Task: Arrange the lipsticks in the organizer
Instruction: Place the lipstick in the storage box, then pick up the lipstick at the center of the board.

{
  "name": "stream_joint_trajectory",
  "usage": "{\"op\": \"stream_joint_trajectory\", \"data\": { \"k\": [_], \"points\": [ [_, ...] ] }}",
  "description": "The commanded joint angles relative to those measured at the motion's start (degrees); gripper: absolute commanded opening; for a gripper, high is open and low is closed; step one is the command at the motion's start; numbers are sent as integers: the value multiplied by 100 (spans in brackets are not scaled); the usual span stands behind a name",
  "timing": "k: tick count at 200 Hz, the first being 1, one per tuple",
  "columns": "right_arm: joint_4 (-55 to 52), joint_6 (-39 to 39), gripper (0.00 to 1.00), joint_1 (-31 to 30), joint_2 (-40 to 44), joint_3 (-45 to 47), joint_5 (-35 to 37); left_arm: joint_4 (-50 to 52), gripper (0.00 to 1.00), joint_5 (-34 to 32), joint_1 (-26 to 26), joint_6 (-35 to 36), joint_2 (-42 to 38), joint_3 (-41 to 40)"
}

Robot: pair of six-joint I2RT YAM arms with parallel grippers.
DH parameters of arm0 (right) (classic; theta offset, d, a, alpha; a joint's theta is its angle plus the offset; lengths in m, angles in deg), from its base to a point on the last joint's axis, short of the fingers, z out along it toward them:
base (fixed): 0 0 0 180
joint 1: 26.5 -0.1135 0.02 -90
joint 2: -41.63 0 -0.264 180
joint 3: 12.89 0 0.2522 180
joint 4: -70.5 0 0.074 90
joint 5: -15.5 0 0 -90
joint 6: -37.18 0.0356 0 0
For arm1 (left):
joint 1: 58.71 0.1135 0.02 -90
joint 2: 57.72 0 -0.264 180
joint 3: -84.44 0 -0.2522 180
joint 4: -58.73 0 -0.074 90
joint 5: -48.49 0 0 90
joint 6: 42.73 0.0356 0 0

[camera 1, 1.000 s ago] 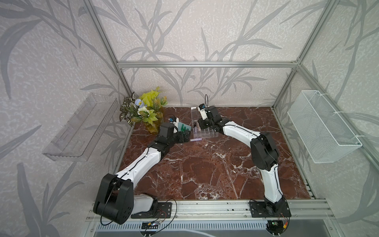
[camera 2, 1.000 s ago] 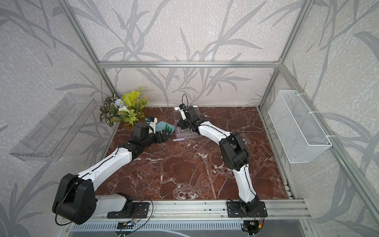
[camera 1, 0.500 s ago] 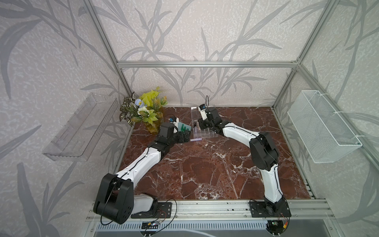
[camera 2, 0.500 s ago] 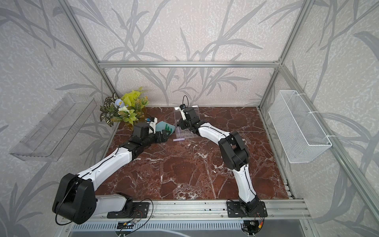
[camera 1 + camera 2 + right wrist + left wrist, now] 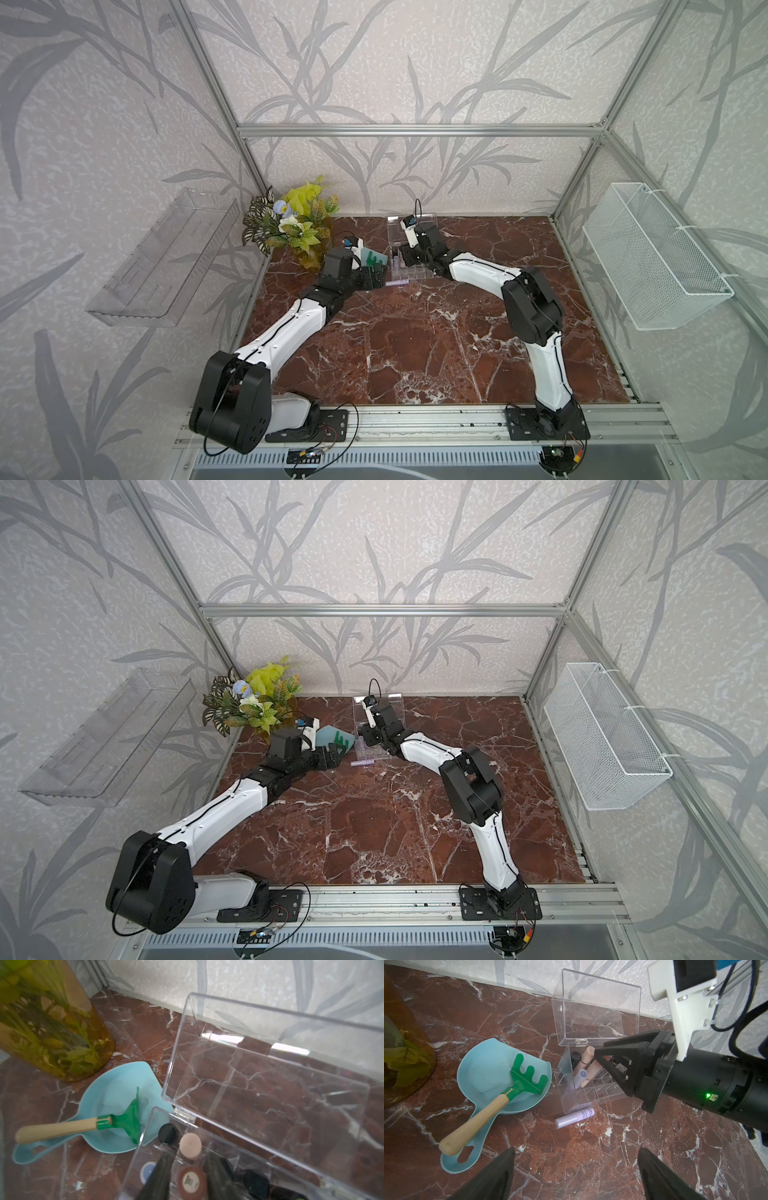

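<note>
The brown-capped lipstick [image 5: 191, 1181] sits in an organizer [image 5: 143, 1138] cell at lower centre, my right gripper [image 5: 600, 1049] straddling it, gripped or freed I cannot tell; next, I judge, my wide-open left gripper [image 5: 576, 1150] fetches the lilac lipstick [image 5: 575, 1117] on the table [image 5: 612, 1157].

You have bright, even, diffuse light from above in both top views. The arms throw only faint, soft-edged shadows on the marble bench [image 5: 415, 345], and the frame posts lean outward toward the edges. Your left wrist view is crisp, with pale reflections on the organizer [image 5: 583, 1088] and its open lid [image 5: 596, 1003]. Your right wrist view is soft: the fingers [image 5: 163, 1178] of the right hand [image 5: 188, 1155], the lipsticks [image 5: 190, 1146] and the amber vase [image 5: 52, 1022] are blurred. Two white glare strips sit on the lid.
</note>
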Motion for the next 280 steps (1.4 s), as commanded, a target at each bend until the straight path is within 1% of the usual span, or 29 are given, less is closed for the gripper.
{"op": "stream_joint_trajectory", "data": {
  "k": [1,18,35,64,87,97,130,161,184,206,235,280],
  "points": [
    [95,10,48,-51,248,177,44,38,94,102,24,176,16,54],
    [38,52,57,-53,539,334,16,68,94,136,18,287,73,76],
    [-58,125,60,-53,929,500,-22,190,94,78,-33,422,147,180],
    [-384,284,61,-50,1869,905,-136,335,94,-181,-215,768,390,420],
    [-1143,329,62,-53,2761,1082,-335,786,94,-797,-500,1311,680,758],
    [-1526,351,62,-58,3125,1156,-423,882,94,-948,-559,1476,779,829],
    [-2270,525,62,-44,4354,1832,-480,1100,92,-1147,-649,1716,1070,980],
    [-2907,606,62,-31,5221,2248,-395,1469,90,-1210,-724,1869,1641,1295],
    [-3241,628,62,-27,5627,2406,-322,1566,90,-1294,-827,2015,2001,1444],
    [-3437,626,62,-27,5859,2494,-297,1461,90,-1152,-878,2107,2210,1523],
    [-3569,667,62,-18,5986,2549,-328,1419,90,-948,-878,2247,2464,1683],
    [-3636,676,62,-18,6037,2579,-350,1514,90,-940,-878,2340,2860,1945]
  ]
}}
